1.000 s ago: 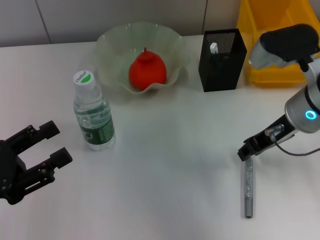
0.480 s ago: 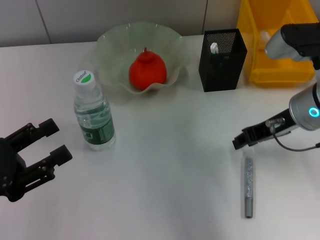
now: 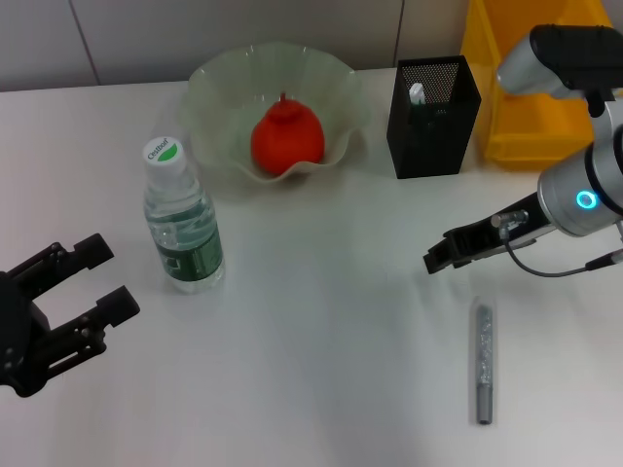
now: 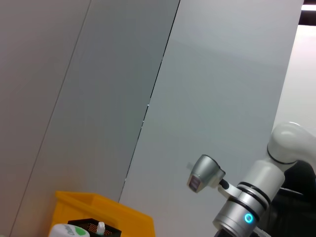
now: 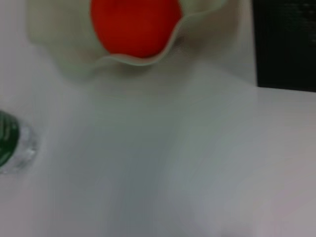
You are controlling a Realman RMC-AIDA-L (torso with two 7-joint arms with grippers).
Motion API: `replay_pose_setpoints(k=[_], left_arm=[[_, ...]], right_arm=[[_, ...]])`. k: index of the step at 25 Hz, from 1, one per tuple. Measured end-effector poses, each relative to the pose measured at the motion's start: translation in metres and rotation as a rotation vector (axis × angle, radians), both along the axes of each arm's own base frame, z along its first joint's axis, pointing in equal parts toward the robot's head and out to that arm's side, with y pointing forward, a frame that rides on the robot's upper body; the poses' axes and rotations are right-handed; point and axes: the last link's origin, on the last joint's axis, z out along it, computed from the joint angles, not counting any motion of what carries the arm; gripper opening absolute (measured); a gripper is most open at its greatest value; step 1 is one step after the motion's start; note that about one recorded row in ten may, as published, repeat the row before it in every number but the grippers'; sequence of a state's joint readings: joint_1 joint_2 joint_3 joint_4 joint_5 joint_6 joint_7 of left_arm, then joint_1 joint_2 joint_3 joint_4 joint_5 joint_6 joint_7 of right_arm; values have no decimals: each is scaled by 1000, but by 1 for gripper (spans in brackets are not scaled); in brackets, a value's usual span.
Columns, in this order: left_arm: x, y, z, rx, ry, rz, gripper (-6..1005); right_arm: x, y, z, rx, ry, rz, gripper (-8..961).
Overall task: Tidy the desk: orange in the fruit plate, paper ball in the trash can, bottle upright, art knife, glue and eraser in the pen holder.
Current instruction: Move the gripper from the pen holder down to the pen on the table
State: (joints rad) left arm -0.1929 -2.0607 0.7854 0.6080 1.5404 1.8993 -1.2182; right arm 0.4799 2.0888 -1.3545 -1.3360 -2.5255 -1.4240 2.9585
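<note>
Right claw moved left and farther from art knife since a second ago, grip unclear. Left claw spread, near-left, unchanged. One orange in fruit plate; one bottle upright; one pen holder; one trash can far right on worktop.

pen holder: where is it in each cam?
Head: pen holder at the back of the desk, between fruit plate and trash can.
Left wrist: only its mesh rim shows, at the bottom edge, before the trash can.
Right wrist: dark block in the upper right corner.
Shared landmark: the bottle.
</note>
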Motion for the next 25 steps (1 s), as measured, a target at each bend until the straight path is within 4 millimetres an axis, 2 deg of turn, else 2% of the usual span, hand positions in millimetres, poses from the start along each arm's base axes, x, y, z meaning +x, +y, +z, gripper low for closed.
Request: replay_pose_setpoints(k=[5,14,20,25], left_arm=[[-2,-2,-1,1,-7,6,748],[0,-1,-1,2,-10,-5,748],[0,0,0,6,-12,-6,748],[1,1,0,7,-12,-9,748]], right_arm=[[-11,3,6,-4,30,20,335],[-27,31,33,25,48,54,331],[-41,46,57,0,-58,62,328],[-39,49,65,-29,-166,7,327]])
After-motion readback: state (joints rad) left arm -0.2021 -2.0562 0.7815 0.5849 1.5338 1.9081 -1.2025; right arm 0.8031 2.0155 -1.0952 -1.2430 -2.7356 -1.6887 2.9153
